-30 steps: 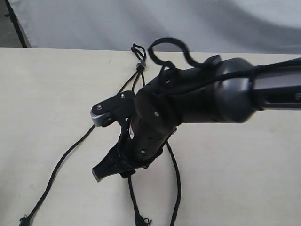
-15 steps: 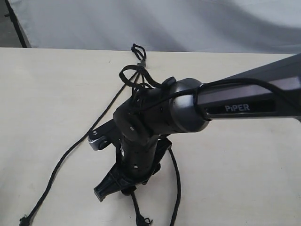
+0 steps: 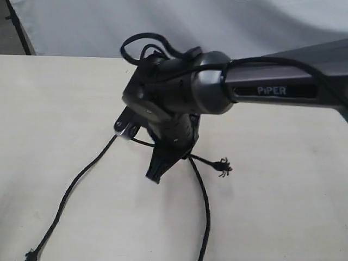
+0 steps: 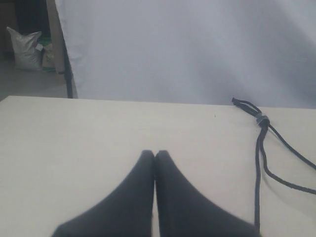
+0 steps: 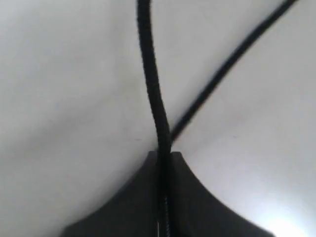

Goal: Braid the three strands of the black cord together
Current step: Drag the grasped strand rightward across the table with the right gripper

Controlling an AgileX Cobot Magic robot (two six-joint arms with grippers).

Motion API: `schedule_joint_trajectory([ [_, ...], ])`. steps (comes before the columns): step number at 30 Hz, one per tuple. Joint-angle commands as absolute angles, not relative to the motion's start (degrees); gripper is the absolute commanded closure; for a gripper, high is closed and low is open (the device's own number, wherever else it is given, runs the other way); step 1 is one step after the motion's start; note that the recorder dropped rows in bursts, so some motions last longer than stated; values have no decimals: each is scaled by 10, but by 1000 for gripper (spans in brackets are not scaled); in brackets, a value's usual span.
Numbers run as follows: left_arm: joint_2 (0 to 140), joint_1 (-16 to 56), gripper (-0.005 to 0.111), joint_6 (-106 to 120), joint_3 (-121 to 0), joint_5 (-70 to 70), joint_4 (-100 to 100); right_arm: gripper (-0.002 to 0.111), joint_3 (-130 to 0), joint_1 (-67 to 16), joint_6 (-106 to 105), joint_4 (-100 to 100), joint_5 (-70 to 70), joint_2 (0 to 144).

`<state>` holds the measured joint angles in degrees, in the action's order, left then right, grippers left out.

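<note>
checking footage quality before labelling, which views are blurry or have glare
Right wrist view: soft throughout, the strand pinched in the right gripper fuzzy-edged, glare in one corner. Left wrist view: left gripper blurred close up, grey band sharper. Exterior view: evenly lit, fairly sharp.

R gripper point(image 5: 163, 157): jaws pinched tight on one black strand point(image 5: 149, 74), which runs from tips out to frame edge. 2nd strand point(image 5: 227, 66), blurred, slants off diag., meets 1st just by tips. Pale tabletop point(image 5: 64, 74) underneath.

Right arm point(image 3: 283, 89) reaches in from the side, wrist bent down, right pincer point(image 3: 154, 176) pinched on a strand point(image 5: 150, 74); left pincer point(image 4: 155, 153) closed tip to tip
</note>
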<state>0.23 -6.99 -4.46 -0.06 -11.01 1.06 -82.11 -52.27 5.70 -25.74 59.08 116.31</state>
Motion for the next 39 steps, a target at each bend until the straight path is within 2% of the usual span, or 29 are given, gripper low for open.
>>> schedule_joint_trajectory([
  [1, 0, -71, 106, -47, 0, -107, 12, 108, -825, -437, 67, -279, 600, 1164],
  [3, 0, -71, 106, -47, 0, -107, 12, 108, -823, -373, 56, -215, 583, 1164],
  [6, 0, -71, 106, -47, 0, -107, 12, 108, -794, -327, 8, -154, 541, 1164],
  [19, 0, -71, 106, -47, 0, -107, 12, 108, -749, -293, -35, -147, 529, 1154],
  [29, 0, -71, 106, -47, 0, -107, 12, 108, -749, -189, -194, 45, 528, 1116],
  [39, 0, -71, 106, -47, 0, -107, 12, 108, -688, -104, -236, 79, 521, 1114],
])
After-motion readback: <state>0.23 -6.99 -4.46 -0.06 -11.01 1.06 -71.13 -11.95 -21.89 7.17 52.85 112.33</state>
